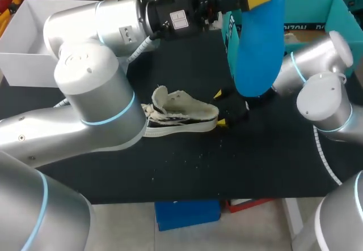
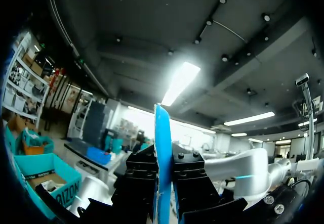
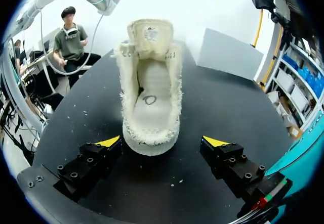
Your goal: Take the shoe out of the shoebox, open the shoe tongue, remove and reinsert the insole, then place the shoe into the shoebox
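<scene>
Blue insole (image 1: 258, 41) is hanging high above the black table (image 1: 255, 160). The left gripper (image 1: 249, 0) is pinching its top end tight between both fingers. The white shoe (image 1: 181, 112) is sitting on the table below, with its tongue pulled back and its inside showing bare. The right gripper (image 1: 220, 108) is moving at the heel with its fingers spread wide, one on each side, holding nothing. I think the insole is out and the putting-back step is coming. Next, the right gripper needs to move over to the shoe's tongue and opening while the left arm is keeping still, holding the insole up.
</scene>
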Available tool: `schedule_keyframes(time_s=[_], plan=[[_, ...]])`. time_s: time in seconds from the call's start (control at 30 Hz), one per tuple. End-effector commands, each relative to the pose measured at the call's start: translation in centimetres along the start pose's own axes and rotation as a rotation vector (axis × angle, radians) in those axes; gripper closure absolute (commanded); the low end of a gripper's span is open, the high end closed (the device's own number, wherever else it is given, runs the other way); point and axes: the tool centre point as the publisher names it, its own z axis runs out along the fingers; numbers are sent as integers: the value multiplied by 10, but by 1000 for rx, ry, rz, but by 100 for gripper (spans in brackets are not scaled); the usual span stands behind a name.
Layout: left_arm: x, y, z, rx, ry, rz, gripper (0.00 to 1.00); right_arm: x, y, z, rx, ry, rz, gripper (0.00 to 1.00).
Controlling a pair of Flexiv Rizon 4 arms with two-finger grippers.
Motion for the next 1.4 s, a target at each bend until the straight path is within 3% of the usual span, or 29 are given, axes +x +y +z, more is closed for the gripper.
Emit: schedule_keyframes(time_s=[0.03,0.43,0.63,0.87,1.07,1.23,1.4], plan=[[1,1,2,-1,-5,1,100,-6,24,-14,236,-9,-36,0],[1,1,2,-1,-5,1,100,-18,55,-7,562,-1,-138,0],[1,1,2,-1,-5,1,100,-17,67,8,660,6,-163,0],[1,1,2,-1,-5,1,100,-17,79,21,687,29,-167,5],[1,1,2,-1,-5,1,100,-16,91,37,716,72,-182,22],[1,1,2,-1,-5,1,100,-15,97,52,730,108,-190,19],[1,1,2,-1,-5,1,100,-17,97,64,737,125,-188,25]])
